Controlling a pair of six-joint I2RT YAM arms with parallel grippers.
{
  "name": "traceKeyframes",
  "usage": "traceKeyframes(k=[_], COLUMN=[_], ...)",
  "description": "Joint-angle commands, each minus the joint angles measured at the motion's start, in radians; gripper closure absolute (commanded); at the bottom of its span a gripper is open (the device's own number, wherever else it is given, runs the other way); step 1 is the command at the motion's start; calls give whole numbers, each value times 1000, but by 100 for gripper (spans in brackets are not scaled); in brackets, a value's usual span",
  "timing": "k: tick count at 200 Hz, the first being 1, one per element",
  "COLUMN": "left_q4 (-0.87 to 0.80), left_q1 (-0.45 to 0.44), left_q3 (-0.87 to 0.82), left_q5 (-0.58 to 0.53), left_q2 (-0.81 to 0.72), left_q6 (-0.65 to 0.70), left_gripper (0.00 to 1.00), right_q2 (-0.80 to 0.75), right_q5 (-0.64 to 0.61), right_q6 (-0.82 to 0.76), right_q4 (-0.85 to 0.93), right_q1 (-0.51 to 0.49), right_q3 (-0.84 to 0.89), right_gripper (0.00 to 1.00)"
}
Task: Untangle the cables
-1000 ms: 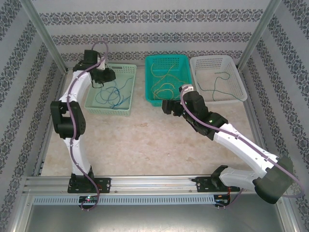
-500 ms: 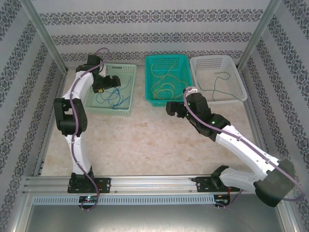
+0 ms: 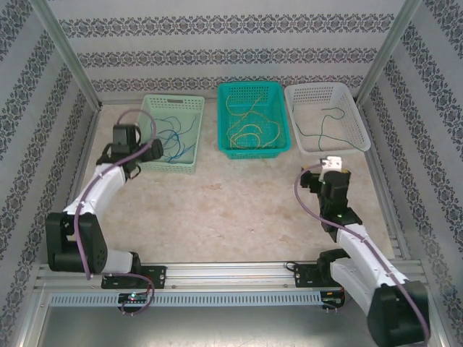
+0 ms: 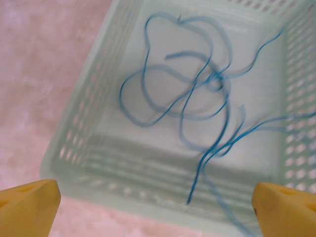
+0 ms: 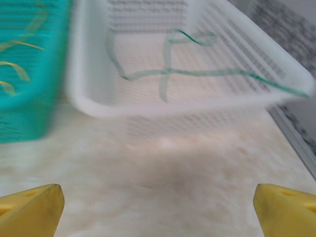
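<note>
Though blue cables (image 4: 216,81) coil axisless, dark green cable (image 5: 207,73) runs left-right

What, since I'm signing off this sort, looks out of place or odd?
Nothing spilled. One oddity: the dark green cable seems to ride up onto the right rim of the white basket rather than lying fully inside.
</note>
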State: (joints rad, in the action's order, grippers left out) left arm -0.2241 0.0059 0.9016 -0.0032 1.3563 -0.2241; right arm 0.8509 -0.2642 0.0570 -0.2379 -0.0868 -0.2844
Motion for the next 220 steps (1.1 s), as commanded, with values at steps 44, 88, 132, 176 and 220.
traceKeyframes(k=[44, 88, 132, 176, 220], left_q4=[506, 686, 878, 1051, 1083], left_q1=[-91, -115, -115, -31, -9], left_q3=[-289, -411, -446, -495, -495], left_q5=[-175, -191, -148, -30, -10], left_q2=[-80, -70, 81, 188, 212], left_q6=[123, 187, 274, 234, 218], left_gripper=[0, 0, 0, 0, 1], right_q2=[434, 643, 654, 652, 654], right_q5=[162, 152, 164, 199, 203], right_q6=[-18, -30, -57, -41, -41], right_q4=[-578, -651, -682, -650, -649], right_q1=[53, 46, 30, 53, 53], right_q3=[-12, -86, -82, -98, -101], right_gripper=[2, 2, 2, 2, 2])
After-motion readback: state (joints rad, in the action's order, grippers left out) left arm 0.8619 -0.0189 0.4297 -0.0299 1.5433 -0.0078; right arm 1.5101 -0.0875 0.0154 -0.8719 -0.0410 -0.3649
